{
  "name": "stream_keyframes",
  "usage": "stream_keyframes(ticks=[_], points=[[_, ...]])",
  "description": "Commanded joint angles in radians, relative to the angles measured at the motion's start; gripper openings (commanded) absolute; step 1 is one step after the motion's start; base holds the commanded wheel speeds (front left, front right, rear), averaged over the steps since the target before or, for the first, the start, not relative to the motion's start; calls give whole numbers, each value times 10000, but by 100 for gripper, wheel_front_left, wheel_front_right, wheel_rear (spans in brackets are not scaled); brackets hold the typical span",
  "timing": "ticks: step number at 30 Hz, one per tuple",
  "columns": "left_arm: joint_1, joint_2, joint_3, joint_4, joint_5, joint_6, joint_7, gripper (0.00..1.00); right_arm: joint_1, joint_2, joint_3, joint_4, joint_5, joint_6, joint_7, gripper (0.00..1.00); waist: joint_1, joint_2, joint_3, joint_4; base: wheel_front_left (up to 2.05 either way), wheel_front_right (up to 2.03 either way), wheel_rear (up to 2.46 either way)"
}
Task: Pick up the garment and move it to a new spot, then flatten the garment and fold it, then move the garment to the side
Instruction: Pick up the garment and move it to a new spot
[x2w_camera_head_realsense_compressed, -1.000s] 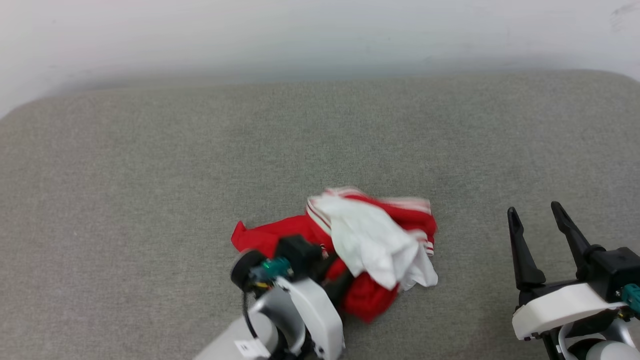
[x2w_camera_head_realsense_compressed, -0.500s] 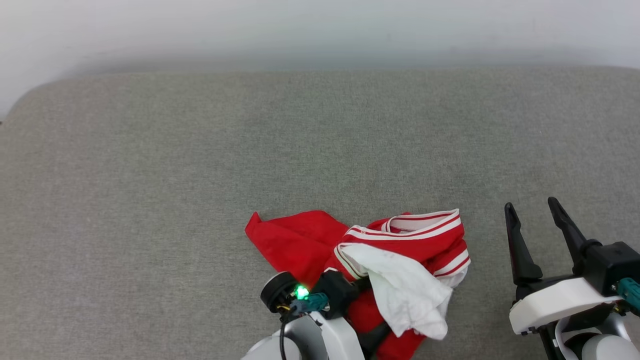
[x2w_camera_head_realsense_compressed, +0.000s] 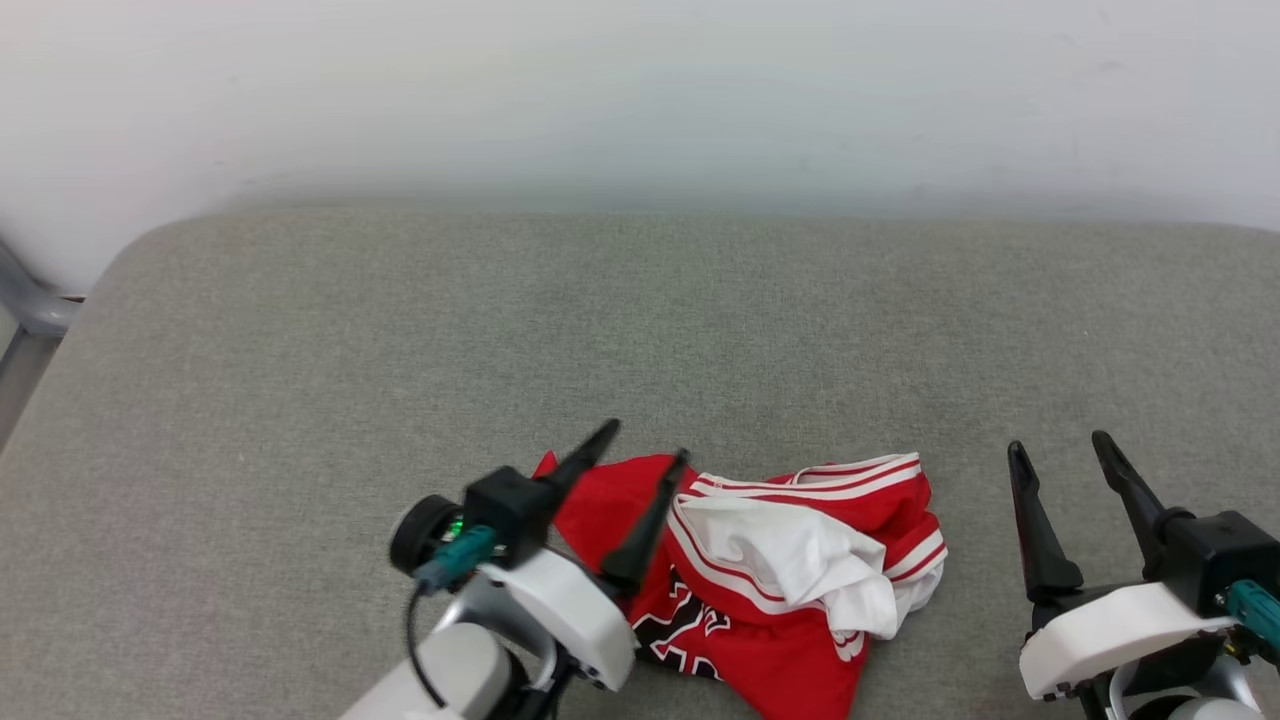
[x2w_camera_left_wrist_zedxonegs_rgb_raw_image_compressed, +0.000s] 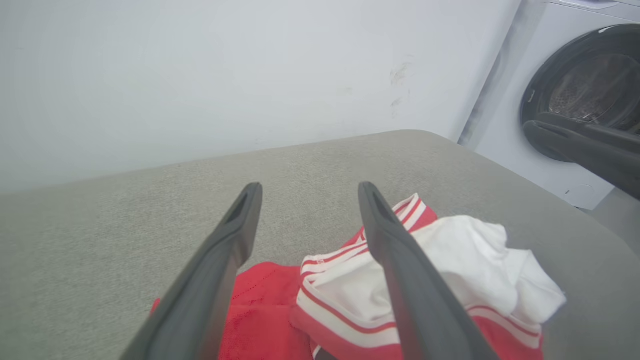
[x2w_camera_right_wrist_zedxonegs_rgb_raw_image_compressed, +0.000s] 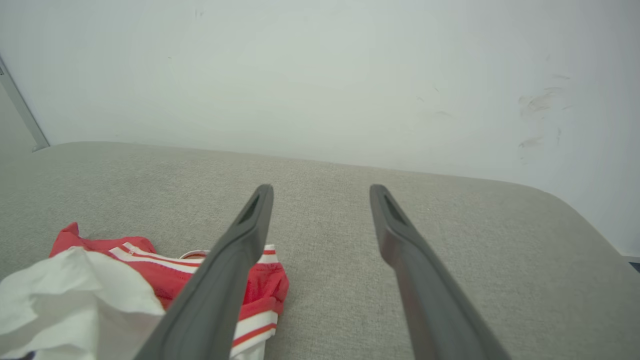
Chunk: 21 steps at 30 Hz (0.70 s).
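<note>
– Claws first: how is the left claw (x2w_camera_head_realsense_compressed: 646, 440) standing?
– It is holding its two dark fingers (x2w_camera_head_realsense_compressed: 640, 520) wide apart and gripping nothing. Its tips are pointing away from the robot, over the grey padded surface (x2w_camera_head_realsense_compressed: 640, 320).
– And the right claw (x2w_camera_head_realsense_compressed: 1058, 443)?
– That one is also gaping, with nothing between its fingers, and it is hanging over bare grey padding.
– Where is the red jersey (x2w_camera_head_realsense_compressed: 790, 620) lying?
– It is lying crumpled on the padding between the two claws, much nearer the left one. Its left edge is sitting under the left claw's fingers and the rest is spreading out to that claw's right. Whether the fingers are touching the cloth, I cannot tell.
– What is showing on it?
– A white sleeve (x2w_camera_head_realsense_compressed: 790, 550) is bunching on top, red-and-white striped trim (x2w_camera_head_realsense_compressed: 810, 478) is running along the far edge, and black-and-white lettering (x2w_camera_head_realsense_compressed: 690, 620) is peeking out on the near side, close to the left claw's base.
– How is it lying relative to the right claw?
– It is lying to that claw's left, apart from it.
– Anything else around?
– A white washing machine (x2w_camera_left_wrist_zedxonegs_rgb_raw_image_compressed: 505, 115) with a dark round door (x2w_camera_left_wrist_zedxonegs_rgb_raw_image_compressed: 580, 145) is standing beyond the padding, off to the left claw's right, and a pale wall (x2w_camera_head_realsense_compressed: 640, 100) is rising ahead of both claws
</note>
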Motion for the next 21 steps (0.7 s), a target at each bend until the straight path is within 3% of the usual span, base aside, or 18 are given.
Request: stream_keyframes(ticks=[1,10,15,21], points=[[198,89,182,-56,-58,140,-83,100,143,10,9,-28,-12,-7,21,100,0,-1,-87,48,0,0,0],[1376,637,2442,-553,-211,1445,-332,100,528,8,79,-131,15,-7,164,100,0,-1,-526,95,0,0,0],[2179,921,3484,-836,103,1601,-328,100,670,8,62,-196,55,-7,242,100,0,-1,-697,30,0,0,0],[2838,1064,3891,-980,423,1480,-323,100,821,8,122,-245,79,-7,296,100,0,-1,-894,-92,0,0,0]])
